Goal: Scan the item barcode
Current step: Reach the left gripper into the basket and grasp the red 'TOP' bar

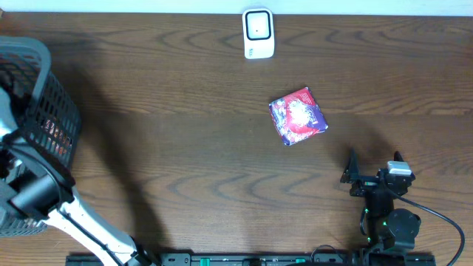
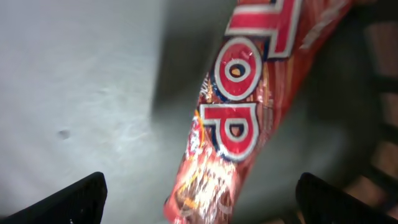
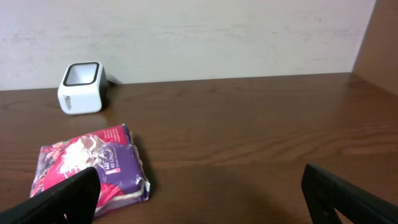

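The left tool (image 2: 202,202), spread, hangs over the likely light, crinkly, slippery snack bag (image 2: 239,118) inside the basket (image 1: 60,117) at nine o'clock, best pinched across its middle; the right tool (image 3: 202,199) is spread, empty.

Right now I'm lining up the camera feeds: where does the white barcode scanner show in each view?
Overhead: white barcode scanner at top centre.
Left wrist: not in it.
Right wrist: upper left.
Shared landmark: the red-and-purple packet, lying nearer the arms than the scanner in the overhead and right wrist views.
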You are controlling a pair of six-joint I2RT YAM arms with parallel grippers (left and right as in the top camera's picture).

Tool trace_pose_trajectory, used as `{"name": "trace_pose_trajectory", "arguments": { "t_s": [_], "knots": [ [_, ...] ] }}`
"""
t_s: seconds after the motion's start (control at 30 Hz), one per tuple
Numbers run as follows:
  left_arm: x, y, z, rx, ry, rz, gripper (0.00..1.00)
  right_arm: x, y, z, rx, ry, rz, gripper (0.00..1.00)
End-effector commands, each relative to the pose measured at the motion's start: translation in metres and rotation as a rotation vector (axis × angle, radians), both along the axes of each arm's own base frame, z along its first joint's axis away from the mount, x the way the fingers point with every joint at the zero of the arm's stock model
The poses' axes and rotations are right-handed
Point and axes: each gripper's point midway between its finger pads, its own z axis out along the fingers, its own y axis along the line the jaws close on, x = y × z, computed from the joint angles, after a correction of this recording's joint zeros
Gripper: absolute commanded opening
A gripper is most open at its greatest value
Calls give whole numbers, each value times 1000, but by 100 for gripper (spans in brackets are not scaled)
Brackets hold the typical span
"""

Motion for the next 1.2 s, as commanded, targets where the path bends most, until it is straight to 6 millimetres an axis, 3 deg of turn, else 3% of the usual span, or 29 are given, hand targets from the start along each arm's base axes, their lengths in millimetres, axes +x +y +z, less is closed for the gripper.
{"name": "trace_pose_trajectory", "arguments": {
  "t_s": [0.0, 0.1, 0.13, 0.2, 0.33, 0.4, 0.53, 0.6, 0.73, 0.8, 0.83, 0.93, 1.07, 1.17],
  "knots": [
    [-9, 6, -19, 16, 73, -13, 95, 0, -1, -1, 10, 2, -5, 99],
    [-11, 4, -35, -6, 101, -22, 88, 0, -1, -1, 10, 2, -5, 99],
    [-11, 4, -39, -12, 109, -22, 80, 0, -1, -1, 10, 1, -5, 99],
    [-13, 2, -49, -28, 128, -22, 55, 0, -1, -1, 10, 2, -5, 99],
    [-20, -3, -60, -59, 166, -23, 33, 0, -1, -1, 10, 2, -5, 99],
    [-22, -5, -60, -67, 175, -23, 8, 0, -1, -1, 10, 2, -5, 99],
    [-27, -9, -50, -76, 186, -22, 7, 0, -1, -1, 10, 2, -5, 99],
    [-25, -5, -35, -54, 160, -19, 7, 0, -1, -1, 10, 2, -5, 99],
    [-15, 10, 26, 35, 35, 92, 7, 0, -1, -1, 10, 2, -5, 99],
    [-12, 17, 65, 93, -59, 174, 8, 0, -1, -1, 10, 2, -5, 99],
    [-11, 21, 101, 145, -150, 234, 7, 0, -1, -1, 10, 2, -5, 99],
    [-20, 19, 161, 215, -293, 323, 7, 0, -1, -1, 10, 2, -5, 99],
    [-29, -9, 238, 234, -513, 320, 7, 0, -1, -1, 10, 2, -5, 99],
    [-21, -53, 286, 123, -721, 215, 7, 0, -1, -1, 10, 2, -5, 99]
  ]
}}
